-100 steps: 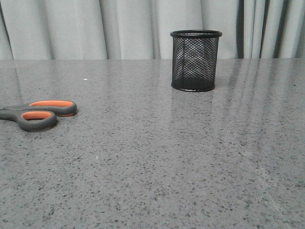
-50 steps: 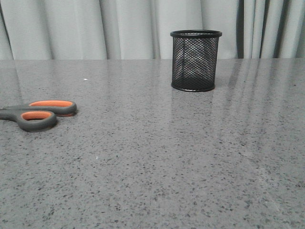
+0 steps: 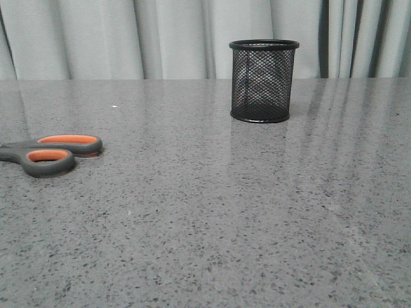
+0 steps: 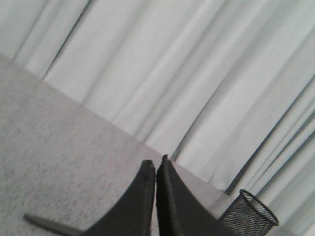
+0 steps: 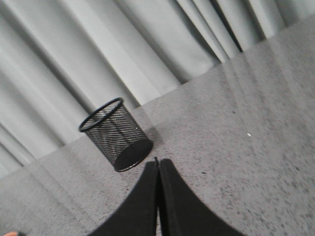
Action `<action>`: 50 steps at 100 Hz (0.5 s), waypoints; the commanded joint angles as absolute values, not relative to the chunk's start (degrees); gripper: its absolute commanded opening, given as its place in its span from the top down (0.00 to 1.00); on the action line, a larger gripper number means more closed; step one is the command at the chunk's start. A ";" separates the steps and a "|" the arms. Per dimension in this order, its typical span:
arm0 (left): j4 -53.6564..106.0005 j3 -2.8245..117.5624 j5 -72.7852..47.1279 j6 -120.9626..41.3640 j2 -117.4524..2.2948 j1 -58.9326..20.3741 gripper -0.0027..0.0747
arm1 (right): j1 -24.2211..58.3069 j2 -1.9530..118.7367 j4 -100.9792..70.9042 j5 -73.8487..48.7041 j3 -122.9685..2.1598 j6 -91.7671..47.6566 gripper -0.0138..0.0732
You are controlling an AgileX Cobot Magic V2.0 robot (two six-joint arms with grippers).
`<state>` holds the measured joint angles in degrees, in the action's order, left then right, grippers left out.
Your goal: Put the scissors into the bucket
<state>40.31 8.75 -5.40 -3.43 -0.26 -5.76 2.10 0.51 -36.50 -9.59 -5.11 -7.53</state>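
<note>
The scissors [image 3: 50, 154] lie flat at the table's left edge in the front view, grey handles lined with orange pointing right, blades cut off by the frame. The bucket [image 3: 264, 81], a black wire-mesh cup, stands upright at the back, right of centre. Neither gripper shows in the front view. My left gripper [image 4: 155, 164] is shut and empty above the table, with the bucket [image 4: 248, 216] far off to one side. A thin dark strip [image 4: 47, 222] beside it may be a scissor blade. My right gripper [image 5: 158, 161] is shut and empty, short of the bucket [image 5: 115, 135].
The grey speckled table [image 3: 212, 212] runs back to pale pleated curtains [image 3: 167, 35]. A small white speck [image 3: 114, 106] lies on the table at the back left. A sliver of orange [image 5: 9, 234] shows at the corner of the right wrist view.
</note>
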 commanded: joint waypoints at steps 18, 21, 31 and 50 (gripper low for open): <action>22.26 30.89 -19.74 -3.51 -17.60 -5.63 0.99 | 1.72 18.59 -28.04 -20.00 -21.87 -8.23 0.89; 21.24 33.46 -23.02 -4.04 -20.35 -5.63 0.99 | 1.72 21.11 -27.12 -22.37 -23.77 -8.23 0.89; 20.85 42.40 -32.64 -8.45 -29.37 -5.63 0.99 | 1.72 29.62 -25.66 -29.87 -30.44 -8.23 0.89; 20.85 52.93 -46.83 -9.88 -41.88 -5.63 0.99 | 1.72 42.05 -25.40 -41.01 -41.66 -8.23 0.89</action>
<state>20.14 48.02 -44.43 -9.43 -37.88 -5.76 2.10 37.79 -25.24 -39.28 -35.69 -7.75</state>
